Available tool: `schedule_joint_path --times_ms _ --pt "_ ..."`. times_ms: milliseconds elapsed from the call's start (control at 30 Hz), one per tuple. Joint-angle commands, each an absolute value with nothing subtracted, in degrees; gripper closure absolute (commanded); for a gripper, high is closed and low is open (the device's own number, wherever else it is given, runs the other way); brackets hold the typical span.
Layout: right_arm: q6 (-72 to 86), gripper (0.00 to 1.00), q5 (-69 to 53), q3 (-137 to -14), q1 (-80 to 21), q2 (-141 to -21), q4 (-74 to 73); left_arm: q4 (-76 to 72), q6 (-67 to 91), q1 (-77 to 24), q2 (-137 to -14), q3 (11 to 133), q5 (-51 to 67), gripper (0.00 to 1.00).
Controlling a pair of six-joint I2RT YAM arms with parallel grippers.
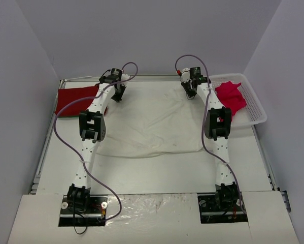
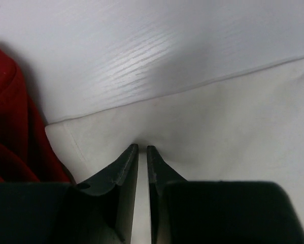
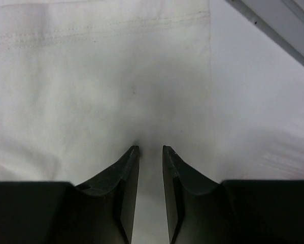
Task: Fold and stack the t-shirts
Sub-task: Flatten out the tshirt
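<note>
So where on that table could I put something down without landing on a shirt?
Barest is the near strip of table between the cream shirt and the arm bases. Smaller patches flank it: left, nearer than the red shirt; right, nearer than the basket. The far edge is crowded: left claw and right claw over the cream shirt's corners.

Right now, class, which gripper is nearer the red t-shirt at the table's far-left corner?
Left. The left gripper is beside the red t-shirt, at the far-left corner of the cream t-shirt; the right gripper is at its far-right corner, near the basket.
</note>
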State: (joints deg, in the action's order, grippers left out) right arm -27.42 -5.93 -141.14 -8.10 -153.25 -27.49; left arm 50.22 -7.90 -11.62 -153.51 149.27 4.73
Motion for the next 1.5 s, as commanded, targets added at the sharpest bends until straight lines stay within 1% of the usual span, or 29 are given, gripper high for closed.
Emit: schedule_joint_path --times_ms 0,33,133,167,267,300,367,400,467,500,533,600,633,667,700,733,767,833,867,967,1100,1267,1467 --pt "-26.72 0.77 -2.91 -140.63 -9.23 -157.41 -25.59 49.67 -8.35 -10.81 -154.43 149.77 0.62 0.87" --pt "-26.89 0.74 -2.29 -140.63 -9.75 -157.50 -23.92 49.40 -8.61 -10.90 -154.16 149.94 0.62 0.87" --pt "-27.07 0.74 0.17 -140.89 -10.81 -156.98 -21.80 48.78 -9.67 -10.99 -152.85 149.85 -1.23 0.82" --pt "-27.24 0.74 2.35 -140.80 -11.94 -156.36 -21.45 48.87 -10.10 -11.07 -152.32 149.68 -1.49 0.79" --pt "-27.34 0.69 5.88 -138.79 -14.05 -151.80 -20.13 48.78 -10.37 -10.99 -147.67 146.88 -1.93 0.75" --pt "-27.33 0.63 5.89 -137.65 -14.58 -148.13 -19.69 48.26 -10.46 -11.07 -144.18 145.65 -1.93 0.74" --pt "-26.99 0.59 5.45 -133.70 -15.38 -143.81 -19.25 47.38 -10.72 -11.07 -140.12 140.64 -1.93 0.73" --pt "-26.46 0.57 4.93 -132.12 -15.99 -139.35 -19.16 46.33 -11.16 -11.07 -135.57 138.54 -1.67 0.72" --pt "-26.02 0.55 4.31 -126.78 -16.52 -134.76 -19.07 45.18 -12.21 -11.07 -130.98 131.62 -1.15 0.70" --pt "-25.32 0.53 3.87 -124.74 -16.87 -130.21 -19.25 45.00 -12.65 -11.16 -126.43 129.22 -0.01 0.69" --pt "-25.31 0.52 3.26 -120.02 -16.96 -127.90 -19.07 44.65 -13.18 -11.34 -124.12 123.80 0.00 0.69" --pt "-24.96 0.46 2.38 -115.16 -17.05 -121.22 -19.51 44.47 -14.76 -11.60 -117.97 118.07 2.18 0.68" --pt "-25.05 0.46 2.46 -112.44 -17.14 -119.11 -19.51 44.12 -15.37 -11.69 -115.95 115.08 2.89 0.67" --pt "-25.14 0.42 2.37 -106.93 -17.05 -114.74 -20.03 43.51 -16.60 -11.69 -112.36 109.05 3.77 0.66" --pt "-25.66 0.40 2.37 -104.27 -17.05 -112.61 -20.39 43.16 -17.13 -11.69 -110.85 106.03 5.17 0.63" --pt "-25.66 0.39 2.46 -101.63 -16.96 -110.67 -20.83 42.46 -18.88 -11.69 -109.35 103.13 5.97 0.61" --pt "-25.84 0.37 2.11 -96.82 -16.79 -106.91 -22.31 42.19 -19.68 -11.69 -106.90 97.44 6.50 0.61" --pt "-26.63 0.37 0.80 -92.48 -16.61 -103.38 -24.69 39.40 -22.48 -11.69 -104.51 91.44 7.64 0.60" --pt "-26.72 0.36 0.01 -87.94 -16.35 -99.62 -26.44 38.24 -23.37 -11.69 -102.59 85.92 7.65 0.60" --pt "-27.60 0.36 -4.55 -81.67 -16.17 -92.76 -30.39 34.81 -27.41 -11.69 -99.77 79.65 7.82 0.60" --pt "-27.16 0.36 -6.59 -71.57 -16.17 -85.97 -32.17 30.42 -29.97 -11.60 -97.21 72.44 7.38 0.60" --pt "-25.31 0.36 -8.78 -65.93 -15.21 -80.95 -32.17 27.16 -31.46 -11.69 -95.36 69.79 7.21 0.59" --pt "-24.79 0.36 -12.56 -62.23 -12.22 -81.21 -31.64 26.19 -31.82 -11.78 -95.45 68.20 8.60 0.59"
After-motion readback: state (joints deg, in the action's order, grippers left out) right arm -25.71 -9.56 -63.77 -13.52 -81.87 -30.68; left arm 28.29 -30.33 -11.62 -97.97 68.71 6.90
